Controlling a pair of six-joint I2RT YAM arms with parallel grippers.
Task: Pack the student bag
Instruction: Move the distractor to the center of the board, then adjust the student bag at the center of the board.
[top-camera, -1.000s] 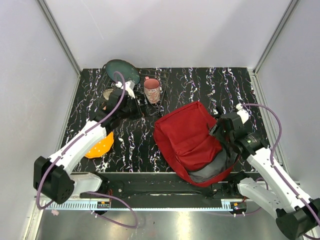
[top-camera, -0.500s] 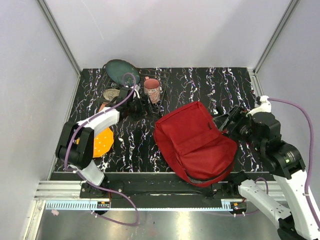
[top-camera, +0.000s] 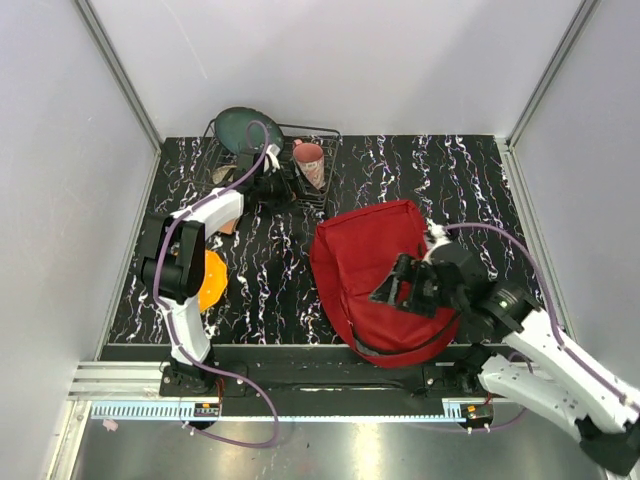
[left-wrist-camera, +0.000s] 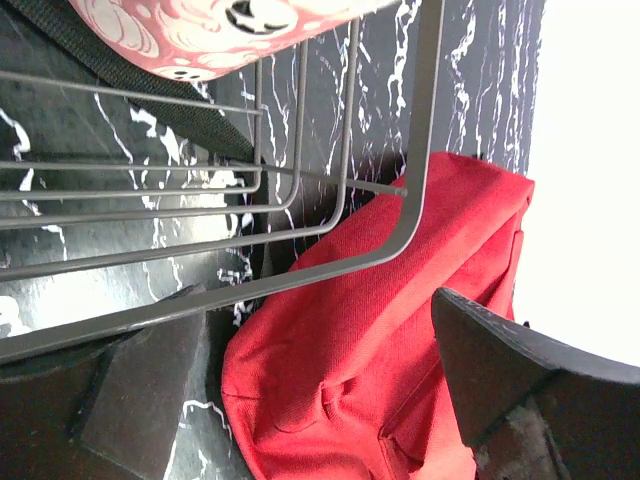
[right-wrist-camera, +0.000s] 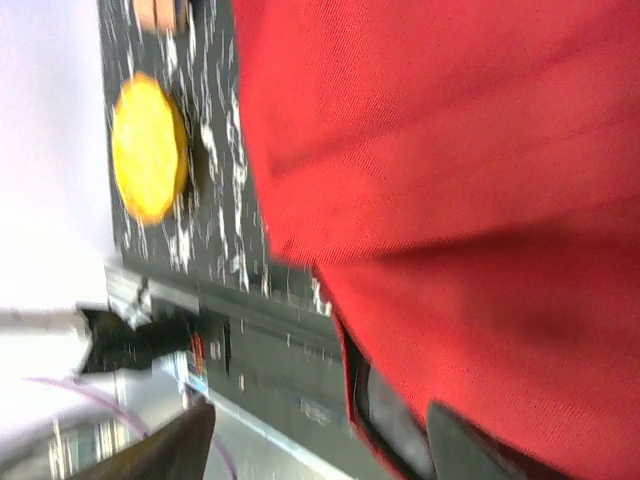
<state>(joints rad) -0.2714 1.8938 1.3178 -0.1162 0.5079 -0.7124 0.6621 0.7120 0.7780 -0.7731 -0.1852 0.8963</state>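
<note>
The student bag (top-camera: 365, 262), a dark-red backpack, lies flat right of the table's middle, its opening a narrow slit at the near edge (right-wrist-camera: 385, 405). My right gripper (top-camera: 388, 293) hovers open over the bag's near half; in the right wrist view its fingers (right-wrist-camera: 165, 452) stand wide with nothing between them. My left gripper (top-camera: 280, 186) is open at the near side of the wire rack (top-camera: 318, 192). In the left wrist view the rack's wires (left-wrist-camera: 300, 260) cross in front of the bag (left-wrist-camera: 400, 330), and the gripper (left-wrist-camera: 330, 400) is empty.
A pink patterned mug (top-camera: 310, 163) leans in the rack, beside a dark green plate (top-camera: 240, 128) standing on edge. An orange disc (top-camera: 211, 280) lies by the left arm, also the yellow-orange disc (right-wrist-camera: 148, 148) in the right wrist view. Walls enclose the table.
My right arm swung from the bag's right side to above its near half and its jaws opened wide. My left arm reached back to the rack; rack, mug and plate shifted backward.
</note>
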